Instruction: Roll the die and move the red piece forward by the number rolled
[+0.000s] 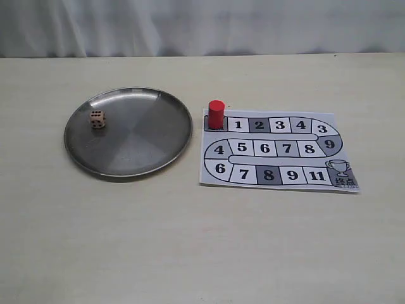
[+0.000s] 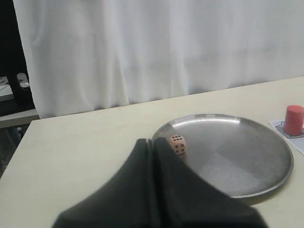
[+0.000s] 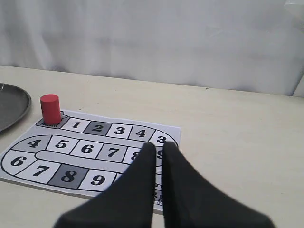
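In the exterior view, a round metal plate (image 1: pixel 145 145) is seen on the pale table (image 1: pixel 190 253), with a printed board (image 1: pixel 266 148) of numbered squares laid close beside it at 3 o'clock. The die (image 1: pixel 97 120) is found inside the plate, resting on its flat bottom toward 10 o'clock and short of the rim; dark pips are shown on its faces, but their count cannot be read with certainty. The red piece (image 1: pixel 216 114) is stood upright on the grey square at the board's 10 o'clock corner, just at 9 o'clock of the square marked 1. A trophy is printed at the board's 4 o'clock corner. A white curtain (image 1: pixel 190 25) is hung behind the table. Neither arm is caught in the exterior view. In the left wrist view, the left gripper (image 2: pixel 152 141) is seen with its two dark fingers pressed together on nothing, above the table, with the die and plate just past its tip. In the right wrist view, the right gripper (image 3: pixel 158 145) is seen above the board with its fingers drawn almost together, only a thin slit being left, and nothing is held between them.
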Motion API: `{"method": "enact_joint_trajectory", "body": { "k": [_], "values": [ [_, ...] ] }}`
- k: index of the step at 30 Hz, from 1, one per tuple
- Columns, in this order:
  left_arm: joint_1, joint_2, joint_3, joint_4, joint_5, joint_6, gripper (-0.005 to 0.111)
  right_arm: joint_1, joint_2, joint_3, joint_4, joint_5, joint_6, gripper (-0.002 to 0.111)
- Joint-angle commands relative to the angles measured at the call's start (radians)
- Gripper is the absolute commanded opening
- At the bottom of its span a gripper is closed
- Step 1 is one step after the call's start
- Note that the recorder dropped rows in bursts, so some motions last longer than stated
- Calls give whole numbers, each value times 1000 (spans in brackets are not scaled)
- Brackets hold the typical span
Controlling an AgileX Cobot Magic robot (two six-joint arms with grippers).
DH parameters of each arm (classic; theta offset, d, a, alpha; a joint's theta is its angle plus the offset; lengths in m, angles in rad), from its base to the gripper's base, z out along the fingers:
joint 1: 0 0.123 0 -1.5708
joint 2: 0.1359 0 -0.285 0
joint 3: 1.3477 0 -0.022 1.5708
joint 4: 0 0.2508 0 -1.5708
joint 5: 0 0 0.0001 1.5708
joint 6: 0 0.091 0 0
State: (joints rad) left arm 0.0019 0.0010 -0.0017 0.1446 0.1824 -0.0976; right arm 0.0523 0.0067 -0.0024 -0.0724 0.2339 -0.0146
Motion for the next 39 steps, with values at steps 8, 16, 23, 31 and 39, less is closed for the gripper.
{"method": "enact_joint_trajectory", "body": {
  "k": [8,16,23,31,39],
  "values": [
    [-2,-1,2,0,-9,-1,0,-5,-7,2,-10,3,2,5],
    [-2,-1,2,0,-9,-1,0,-5,-7,2,-10,3,2,5],
    [-2,-1,2,0,-9,-1,0,-5,-7,2,-10,3,2,5],
    [-2,-1,2,0,-9,-1,0,-5,-7,2,134,-113,5,5],
    [-2,-1,2,0,-9,-1,0,-5,-7,2,326,-714,56,5]
  ]
}}
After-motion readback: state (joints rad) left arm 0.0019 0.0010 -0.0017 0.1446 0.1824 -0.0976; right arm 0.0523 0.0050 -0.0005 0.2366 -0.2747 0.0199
